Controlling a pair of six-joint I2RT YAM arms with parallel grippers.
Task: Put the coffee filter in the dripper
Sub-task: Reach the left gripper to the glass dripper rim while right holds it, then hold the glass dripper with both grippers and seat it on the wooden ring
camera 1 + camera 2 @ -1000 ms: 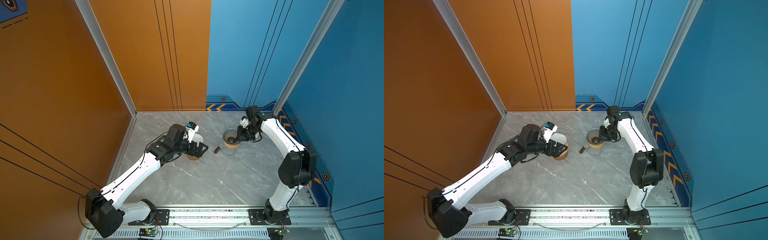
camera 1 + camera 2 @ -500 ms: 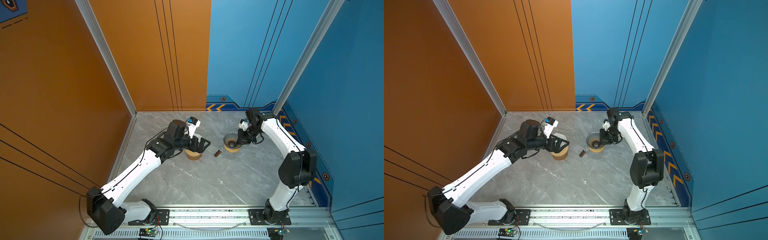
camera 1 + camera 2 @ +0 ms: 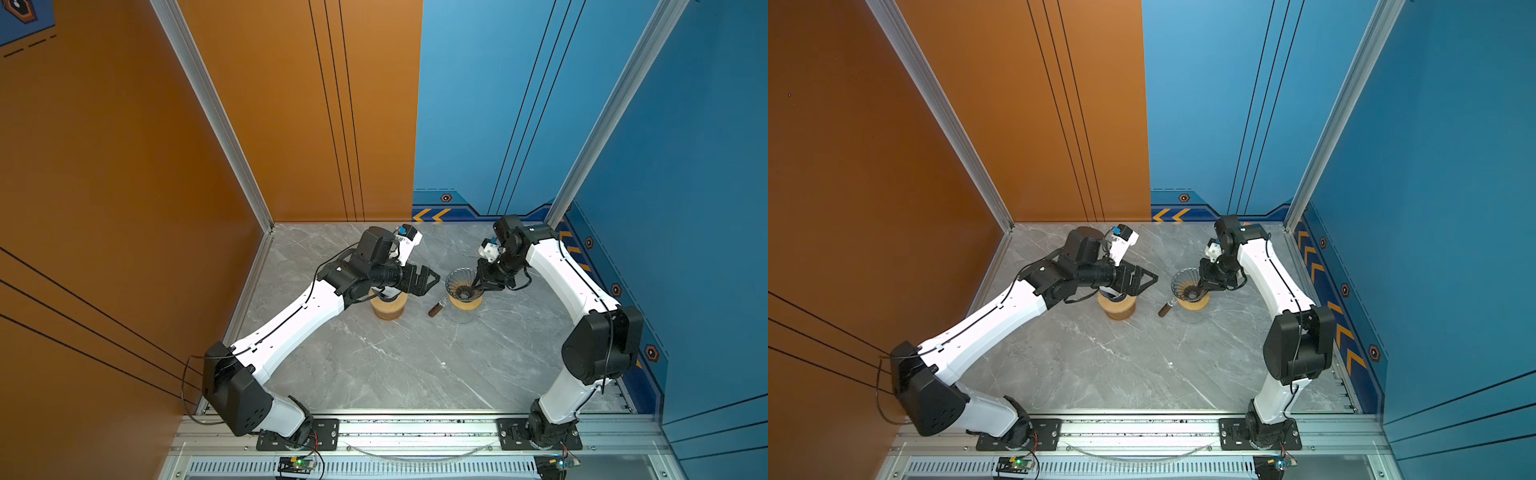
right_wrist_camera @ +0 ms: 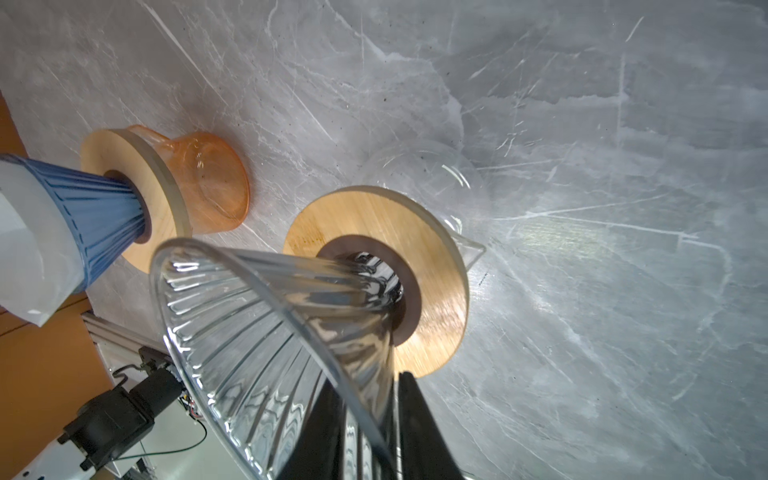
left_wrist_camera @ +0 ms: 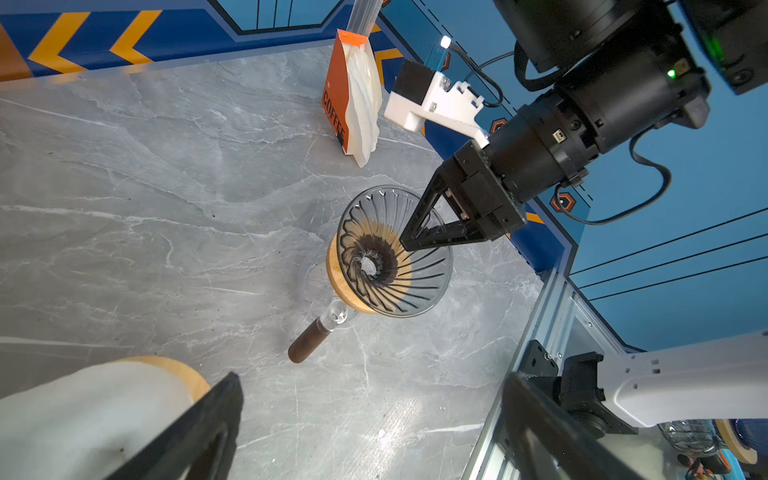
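Observation:
The white paper coffee filter [image 4: 29, 241] sits in a blue ribbed dripper [image 4: 104, 216] on a wooden collar over an orange carafe [image 3: 388, 309]; my left wrist hides most of it in both top views. Just right of that stand, my left gripper [image 3: 430, 282] [image 3: 1148, 282] [image 5: 372, 378] hangs wide open and holds nothing. A clear glass dripper [image 3: 461, 282] [image 3: 1185, 282] [image 5: 415, 282] [image 4: 257, 332] rests on its own wooden collar over a clear carafe, its cone bare. My right gripper [image 3: 476, 286] [image 3: 1201, 286] [image 5: 405, 245] [image 4: 368, 386] straddles its rim, fingers narrowly apart around the glass wall.
The clear carafe's brown handle [image 3: 436, 309] [image 5: 307, 343] points toward the front left. An orange coffee bag [image 5: 353, 95] with white paper stands at the back by the blue wall. An aluminium rail [image 3: 415, 424] runs along the table's front edge.
My left gripper has lifted off the blue dripper's stand and swung right toward the clear dripper, still open. My right fingers have eased apart on the clear dripper's rim.

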